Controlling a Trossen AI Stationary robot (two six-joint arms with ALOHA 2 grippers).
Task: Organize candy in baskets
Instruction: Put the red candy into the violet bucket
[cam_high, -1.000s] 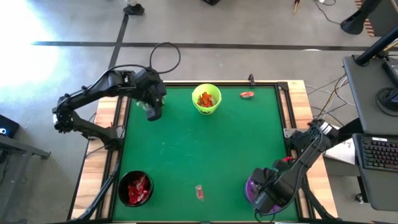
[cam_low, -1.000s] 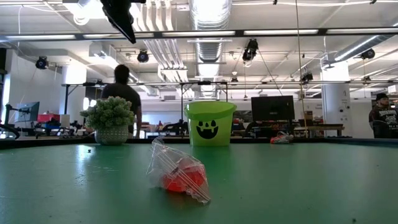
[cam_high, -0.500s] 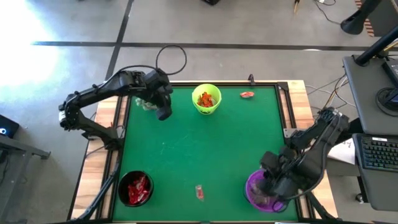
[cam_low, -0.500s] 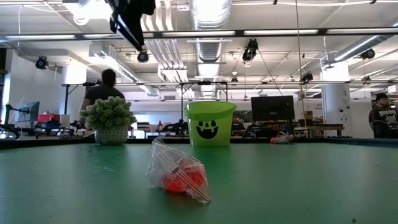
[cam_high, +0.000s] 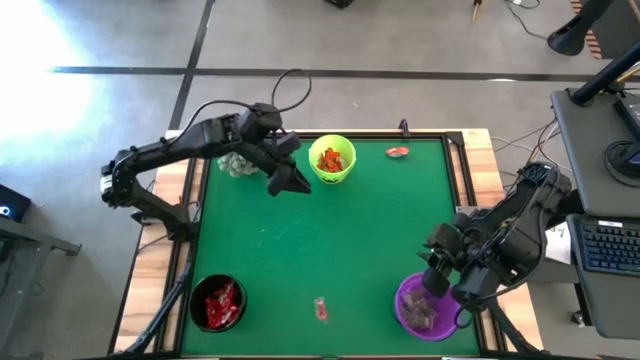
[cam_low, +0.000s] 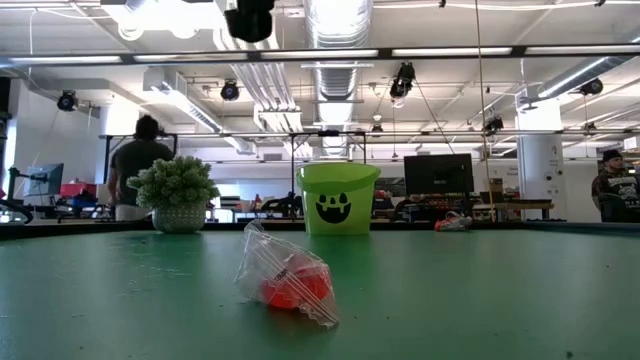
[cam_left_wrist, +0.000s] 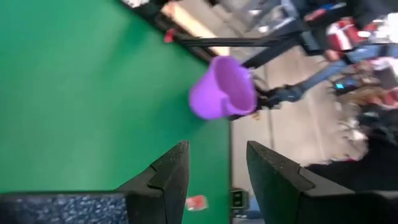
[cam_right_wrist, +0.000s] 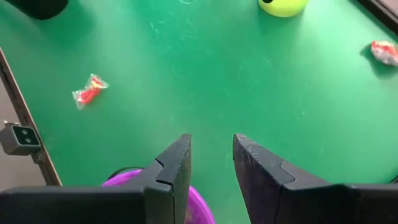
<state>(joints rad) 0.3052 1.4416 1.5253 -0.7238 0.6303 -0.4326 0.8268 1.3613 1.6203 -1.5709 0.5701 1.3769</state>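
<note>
Two dark arms hang over a green desk (cam_high: 330, 250) with three small plastic baskets and loose wrapped candy.

High view: the left gripper (cam_high: 293, 182), fingers slightly apart, hovers just left of the lime green round basket (cam_high: 332, 160) of orange sweets at top centre. The right gripper (cam_right_wrist: 209, 163), also slightly spread and empty, sits above the purple round basket (cam_high: 425, 306) at lower right. The black basket (cam_high: 217, 302) of red sweets is lower left; one red-wrapped candy (cam_high: 320, 308) lies bottom centre, another (cam_high: 397, 152) top right.

Two dark jointed arms, looping black cable, each hand (cam_left_wrist: 214, 171) (cam_right_wrist: 210, 163) with seemingly matte black wedge-shaped fingers.
</note>
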